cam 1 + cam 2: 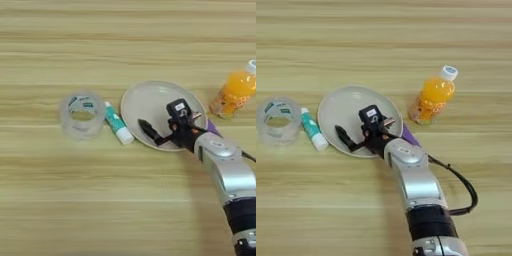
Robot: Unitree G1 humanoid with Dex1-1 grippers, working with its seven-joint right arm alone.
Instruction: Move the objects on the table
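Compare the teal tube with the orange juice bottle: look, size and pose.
The tube is slim, teal and white; the orange juice bottle is fatter, larger and filled with orange liquid. The tube lies just left of the plate; the bottle is to its right. Both have white caps and neither is held.
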